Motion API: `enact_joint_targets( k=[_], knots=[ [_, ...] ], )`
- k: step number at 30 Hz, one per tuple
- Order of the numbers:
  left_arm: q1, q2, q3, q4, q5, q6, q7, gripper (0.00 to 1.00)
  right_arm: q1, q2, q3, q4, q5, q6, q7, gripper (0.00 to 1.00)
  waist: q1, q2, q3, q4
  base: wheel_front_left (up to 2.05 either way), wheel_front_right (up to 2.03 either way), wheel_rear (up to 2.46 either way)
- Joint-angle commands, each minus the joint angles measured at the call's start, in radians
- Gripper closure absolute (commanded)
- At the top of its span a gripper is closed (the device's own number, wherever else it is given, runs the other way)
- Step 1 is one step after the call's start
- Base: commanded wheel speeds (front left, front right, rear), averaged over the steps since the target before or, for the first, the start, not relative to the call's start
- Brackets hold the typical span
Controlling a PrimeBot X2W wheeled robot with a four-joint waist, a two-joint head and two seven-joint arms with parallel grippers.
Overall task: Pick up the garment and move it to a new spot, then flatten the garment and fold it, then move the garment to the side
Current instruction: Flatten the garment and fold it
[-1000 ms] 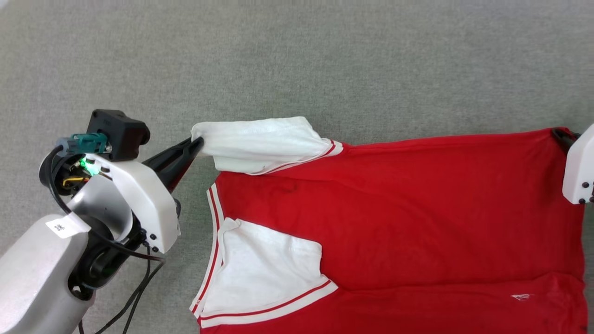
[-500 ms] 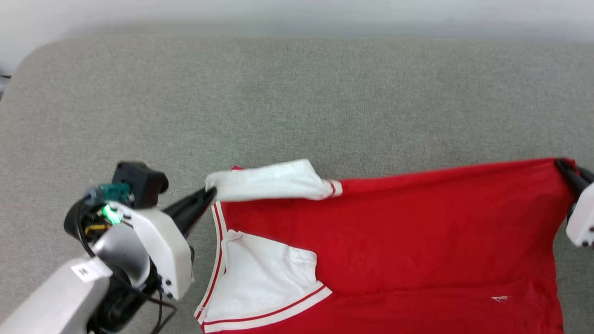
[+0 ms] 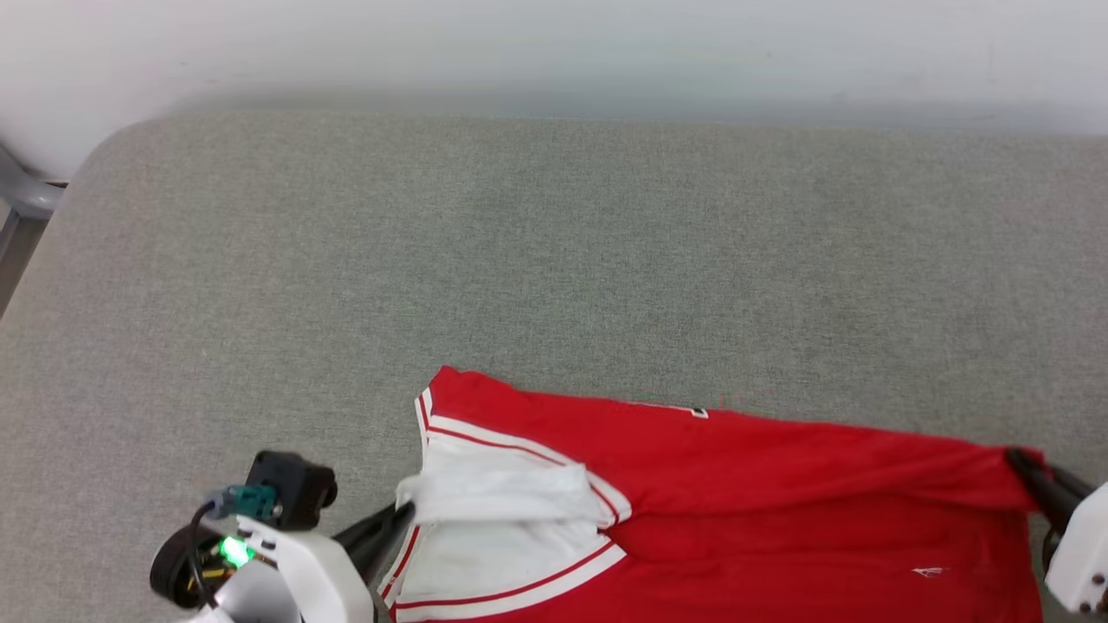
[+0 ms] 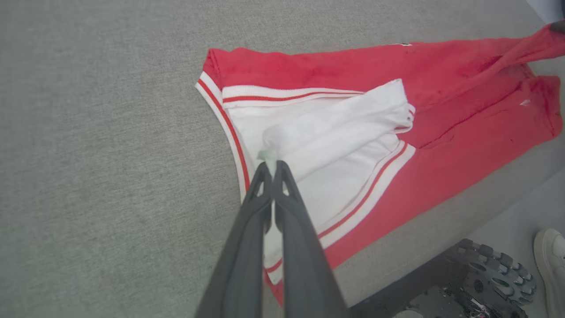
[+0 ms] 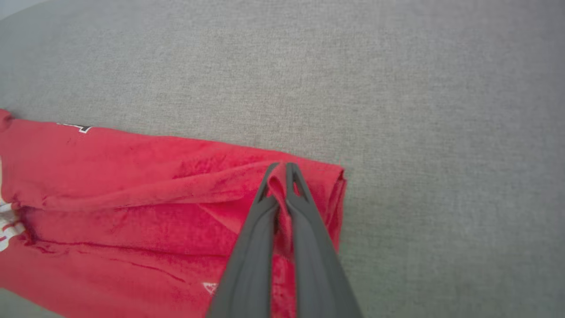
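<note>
one garment [image 3: 762, 476], two pinches, left gripper [image 4: 270, 165], right gripper [image 5: 282, 167]

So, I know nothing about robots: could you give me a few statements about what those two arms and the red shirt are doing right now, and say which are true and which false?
1. The left gripper is shut on a white sleeve of the garment. True.
2. The right gripper hangs open, holding nothing. False: it is shut on a red edge of the garment.
3. The garment rests on a grey fabric surface. True.
4. The garment is blue with black sleeves. False: it is red with white sleeves.
</note>
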Motion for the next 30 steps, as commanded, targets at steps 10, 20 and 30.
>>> enact_joint_targets(
  k=[10,20,30],
  knots=[
    [0.06,-0.008,-0.05,0.067,0.002,-0.021,-0.009,1.0,0.097,-0.087,0.084,-0.004,0.019,-0.001,0.023,1.0,0.0001,-0.0001,-0.007,-0.002,0.0,0.0,0.0],
    [0.046,-0.042,-0.088,0.168,0.021,-0.053,-0.033,0.0,0.106,-0.145,0.175,0.037,0.046,-0.001,-0.004,0.0,0.0001,-0.0001,-0.01,-0.006,0.0,0.0,0.0],
    [0.034,-0.053,-0.053,0.143,0.026,-0.035,-0.101,0.0,0.087,-0.173,0.17,0.022,0.087,-0.001,0.006,0.0,0.0001,-0.0001,-0.061,-0.012,0.0,0.0,0.0]
  ],
)
